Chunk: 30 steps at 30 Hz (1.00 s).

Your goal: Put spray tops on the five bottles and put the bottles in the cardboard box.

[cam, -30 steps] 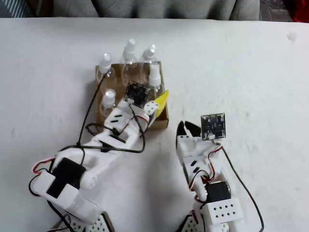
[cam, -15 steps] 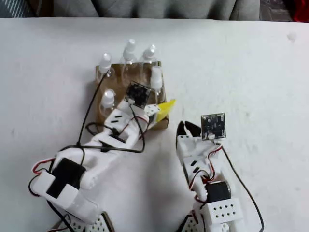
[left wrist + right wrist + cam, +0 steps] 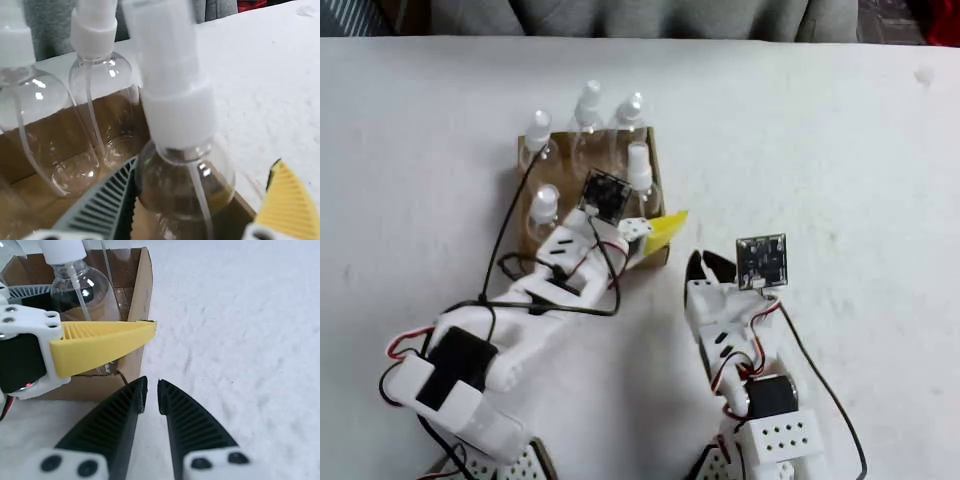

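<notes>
Five clear bottles [image 3: 544,215] with five white spray tops [image 3: 588,97] are standing in one cardboard box [image 3: 141,295]. Two robot arms [image 3: 520,330] are resting near the box on one white table [image 3: 840,150].

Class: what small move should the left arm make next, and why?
Probably lift the left gripper straight up, clear of the bottle. Its jaws stand open either side of that bottle, which stands capped in the cardboard box, yellow finger outside the box wall. All five bottles appear capped and boxed, so only withdrawing without tipping one remains.

Left claw [image 3: 650,220] opened wider, swung outward — bottle [image 3: 639,158] released
</notes>
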### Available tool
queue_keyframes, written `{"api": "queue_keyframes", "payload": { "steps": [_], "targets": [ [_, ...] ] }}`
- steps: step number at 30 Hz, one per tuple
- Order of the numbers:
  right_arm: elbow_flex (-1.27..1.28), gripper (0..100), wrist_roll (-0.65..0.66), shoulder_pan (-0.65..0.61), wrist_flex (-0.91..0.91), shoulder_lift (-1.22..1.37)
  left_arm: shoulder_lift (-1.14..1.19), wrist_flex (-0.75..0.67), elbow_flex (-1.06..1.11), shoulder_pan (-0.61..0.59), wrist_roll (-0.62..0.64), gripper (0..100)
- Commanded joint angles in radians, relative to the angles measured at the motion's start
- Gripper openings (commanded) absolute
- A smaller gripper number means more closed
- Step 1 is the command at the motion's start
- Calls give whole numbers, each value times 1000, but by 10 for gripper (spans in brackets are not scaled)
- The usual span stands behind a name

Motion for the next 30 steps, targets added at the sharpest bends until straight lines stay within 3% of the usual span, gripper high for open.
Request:
{"api": "queue_keyframes", "payload": {
  "steps": [1, 8, 16, 30],
  "targets": [
    [9, 15, 2, 2, 2, -5, -21, 2, -52, -4, 12, 352],
    [9, 15, 2, 5, 2, -5, -104, 11, -44, -35, 14, 352],
    [9, 15, 3, 4, 1, -5, -242, 167, -44, -27, 14, 352],
    [9, 15, 3, 8, 1, -5, -358, 206, -44, -28, 15, 352]
  ]
}}
